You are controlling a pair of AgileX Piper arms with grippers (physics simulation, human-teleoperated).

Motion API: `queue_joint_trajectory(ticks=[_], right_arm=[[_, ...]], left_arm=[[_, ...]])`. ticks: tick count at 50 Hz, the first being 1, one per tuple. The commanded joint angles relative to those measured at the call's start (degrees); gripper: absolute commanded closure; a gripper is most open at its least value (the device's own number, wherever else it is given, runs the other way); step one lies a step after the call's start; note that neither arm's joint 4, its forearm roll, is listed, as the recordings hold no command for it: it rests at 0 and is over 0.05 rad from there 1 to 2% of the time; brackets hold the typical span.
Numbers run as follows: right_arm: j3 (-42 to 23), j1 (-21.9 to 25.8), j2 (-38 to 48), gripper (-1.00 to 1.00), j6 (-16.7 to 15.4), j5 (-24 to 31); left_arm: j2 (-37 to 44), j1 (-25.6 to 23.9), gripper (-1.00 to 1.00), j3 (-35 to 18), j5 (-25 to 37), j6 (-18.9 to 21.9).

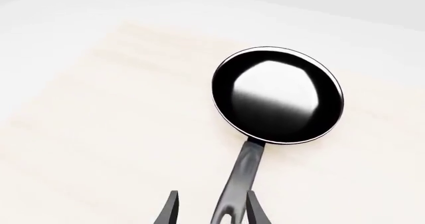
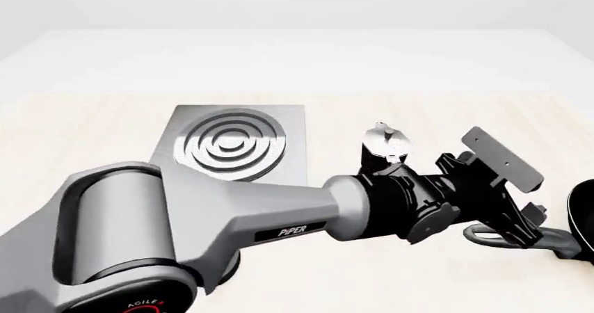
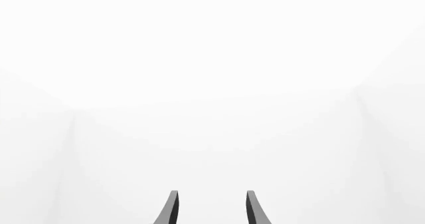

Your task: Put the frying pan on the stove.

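The frying pan [image 1: 275, 94] lies on the pale wooden table, round and black with a shiny interior. Its long dark grey handle [image 1: 240, 179] points toward my left gripper [image 1: 211, 193]. That gripper is open, and the handle's loop end sits between the fingers, close to one of them. In the front view the left gripper [image 2: 527, 231] reaches far right over the handle [image 2: 501, 239]; only the pan's edge [image 2: 585, 219] shows at the frame border. The stove [image 2: 232, 146], a grey square plate with silver rings, lies at the table's middle left. My right gripper [image 3: 211, 193] is open and empty, facing blank white.
A black-and-silver moka pot [image 2: 384, 146] stands between the stove and the pan, just behind the left arm's wrist. The left arm [image 2: 278, 222] spans the front of the table from left to right. The right arm is not in the front view.
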Motion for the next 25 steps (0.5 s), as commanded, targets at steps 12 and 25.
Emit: queue_joint_trajectory(ticks=[12, 25], right_arm=[[-1.1, 0.6, 0.0, -1.00, 0.0, 0.9], [-1.9, 0.9, 0.0, -1.00, -0.1, 1.5]], left_arm=[[4.2, -1.9, -1.00, -5.4, 4.9, 1.8], [6.6, -2.1, -1.00, -8.9, 7.7, 2.6]])
